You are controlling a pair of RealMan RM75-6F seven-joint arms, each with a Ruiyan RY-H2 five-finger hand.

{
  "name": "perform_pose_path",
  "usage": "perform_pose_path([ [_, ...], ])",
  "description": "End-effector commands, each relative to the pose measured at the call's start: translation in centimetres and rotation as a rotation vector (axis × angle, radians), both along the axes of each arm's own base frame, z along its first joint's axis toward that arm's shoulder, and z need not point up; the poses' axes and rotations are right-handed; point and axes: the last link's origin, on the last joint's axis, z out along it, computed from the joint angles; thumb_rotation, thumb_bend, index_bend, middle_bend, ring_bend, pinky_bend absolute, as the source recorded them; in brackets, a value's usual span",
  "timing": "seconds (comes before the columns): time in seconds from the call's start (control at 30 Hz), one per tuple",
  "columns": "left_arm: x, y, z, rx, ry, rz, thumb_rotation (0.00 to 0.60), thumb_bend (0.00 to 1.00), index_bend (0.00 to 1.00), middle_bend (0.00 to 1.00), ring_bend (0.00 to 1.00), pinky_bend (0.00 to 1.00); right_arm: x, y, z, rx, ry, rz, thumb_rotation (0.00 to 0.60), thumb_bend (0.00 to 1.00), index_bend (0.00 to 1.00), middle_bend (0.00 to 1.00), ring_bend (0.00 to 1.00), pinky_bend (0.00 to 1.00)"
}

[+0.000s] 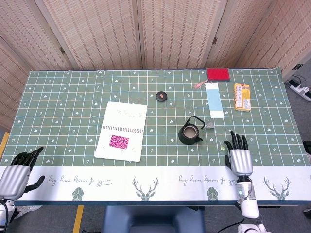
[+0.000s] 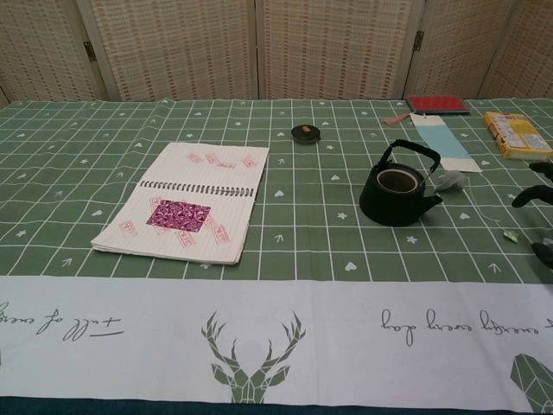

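Head view first: right hand point(image 1: 240, 158) sits lower right of centre, palm down above the table point(image 1: 63, 97), its fingers point(image 1: 236, 141) spread and grasping nothing. Just beside the fingertips, to their left, lies a small green scrap point(image 1: 223, 147); whether they touch it cannot be told. A black teapot point(image 1: 190, 133) with its lid off stands up and to the left of that hand, near it but apart, and a clear tea bag point(image 1: 210, 124) lies just right of the teapot. The teapot lid point(image 1: 161, 95) rests further up, left of the pot. An open notebook point(image 1: 122, 130) lies left of centre. Left hand point(image 1: 17, 170) is at the lower left corner, over the table's front left corner, fingers loosely apart and empty.

Chest view: only dark fingertips of the right hand point(image 2: 534, 194) enter at the right edge, just above the green scrap point(image 2: 511, 235). The teapot point(image 2: 397, 188) stands right of centre, the notebook point(image 2: 186, 201) to the left.
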Motion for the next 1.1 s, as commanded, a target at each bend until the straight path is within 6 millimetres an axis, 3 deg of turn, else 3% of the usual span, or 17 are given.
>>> perform_pose_path([
  [0.03, 0.0, 0.1, -0.1, -0.001, 0.006, 0.003, 0.6, 0.28, 0.02, 0.13, 0.18, 0.14, 0.2, -0.4, 0.5, 0.014, -0.019, -0.007, 0.6, 0.45, 0.26, 0.0, 0.0, 0.0],
  [0.43, -0.1, 0.1, -0.1, -0.001, 0.007, 0.004, 0.6, 0.28, 0.02, 0.13, 0.18, 0.14, 0.1, -1.6, 1.3, 0.063, 0.003, -0.061, 0.6, 0.45, 0.26, 0.0, 0.0, 0.0],
  [1.1, 0.0, 0.0, -0.1, -0.006, 0.007, -0.001, 0.6, 0.28, 0.02, 0.13, 0.18, 0.14, -0.3, -2.1, -0.9, 0.078, -0.003, -0.078, 0.6, 0.45, 0.26, 0.0, 0.0, 0.0],
])
